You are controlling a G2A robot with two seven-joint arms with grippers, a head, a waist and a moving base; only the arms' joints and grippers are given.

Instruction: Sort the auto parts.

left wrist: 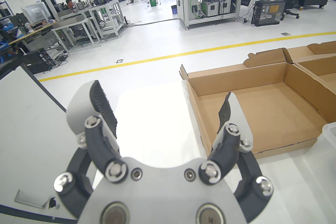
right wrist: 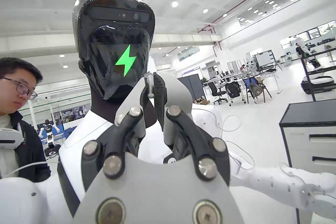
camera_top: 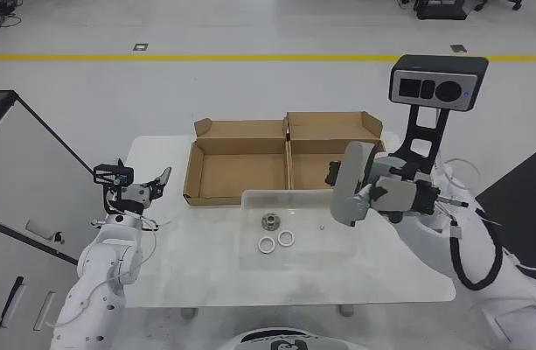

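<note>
right end effector [right wrist: 153,87] raised above desk [camera_top: 198,262], pinching small threaded bolt [right wrist: 150,84], left end effector [left wrist: 164,95] spread wide near cardboard box [left wrist: 262,114], two white rings [camera_top: 266,246] in clear bin [camera_top: 250,199]

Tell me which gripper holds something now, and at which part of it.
The right gripper pinches a small metal bolt by its shaft. The left gripper is open and empty.

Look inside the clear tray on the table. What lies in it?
In the clear tray lie two white rings, a round metal part and a small pale piece. The right gripper, holding a bolt, covers its far corner; anything there is hidden.
</note>
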